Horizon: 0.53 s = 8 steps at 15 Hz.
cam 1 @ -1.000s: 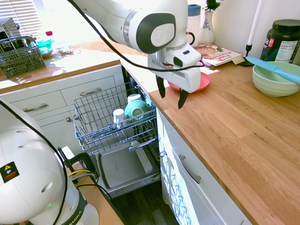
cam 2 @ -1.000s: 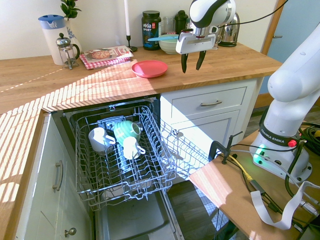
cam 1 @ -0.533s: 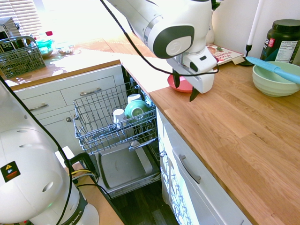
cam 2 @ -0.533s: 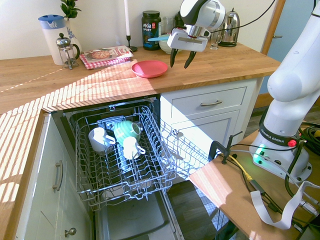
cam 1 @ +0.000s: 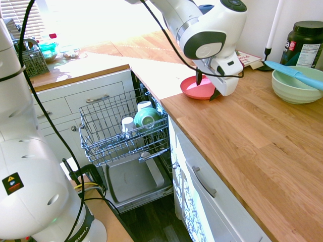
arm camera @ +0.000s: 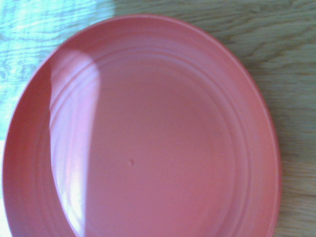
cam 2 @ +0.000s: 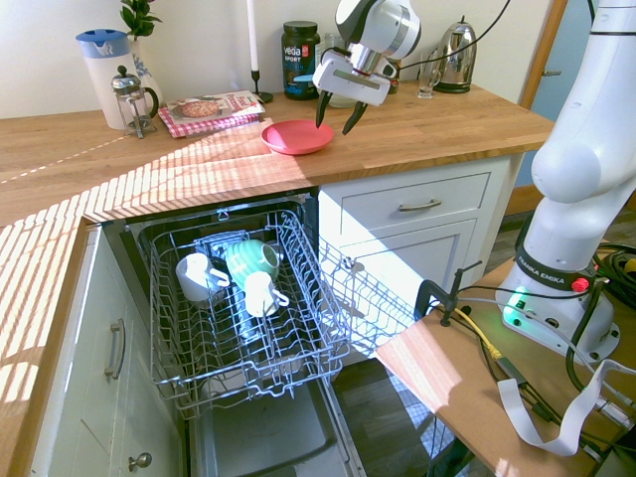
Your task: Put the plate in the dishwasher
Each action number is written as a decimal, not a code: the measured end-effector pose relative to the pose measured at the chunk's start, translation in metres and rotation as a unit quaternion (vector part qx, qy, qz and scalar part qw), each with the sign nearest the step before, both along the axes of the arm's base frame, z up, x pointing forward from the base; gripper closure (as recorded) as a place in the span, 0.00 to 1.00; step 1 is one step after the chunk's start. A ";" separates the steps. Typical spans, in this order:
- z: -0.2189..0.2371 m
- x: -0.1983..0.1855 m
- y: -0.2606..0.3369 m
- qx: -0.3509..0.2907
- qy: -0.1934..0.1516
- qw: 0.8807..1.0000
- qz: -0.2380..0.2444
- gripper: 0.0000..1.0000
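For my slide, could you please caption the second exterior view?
Open gripper above round coral-red plastic plate on wooden counter.

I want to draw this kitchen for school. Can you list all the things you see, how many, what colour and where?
plate: one, coral pink, on the wooden counter above the dishwasher
dishwasher: one, open, its grey wire rack pulled out
cups: two, white, in the rack
teal bowl: one, in the rack between the cups
pale green bowl: one, on the counter, a blue tool lying across it
dark jar: one, by the wall
candle: one, white, in a dark holder
magazine: one, lying on a red checked cloth
coffee press: one, glass, beside a white and blue jug
kettle: one, shiny metal, far end of the counter
gripper: one, dark fingers open, right beside the plate, holding nothing
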<state>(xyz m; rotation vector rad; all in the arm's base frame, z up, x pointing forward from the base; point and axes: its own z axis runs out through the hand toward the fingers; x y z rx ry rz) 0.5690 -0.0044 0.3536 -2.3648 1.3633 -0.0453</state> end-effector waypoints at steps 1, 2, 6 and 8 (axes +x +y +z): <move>-0.003 0.002 0.002 0.002 0.003 1.000 0.002 1.00; -0.006 0.004 0.004 0.003 0.006 1.000 0.004 1.00; -0.008 0.004 0.009 0.006 0.010 1.000 0.005 1.00; -0.008 0.004 0.008 0.004 0.012 1.000 0.003 1.00</move>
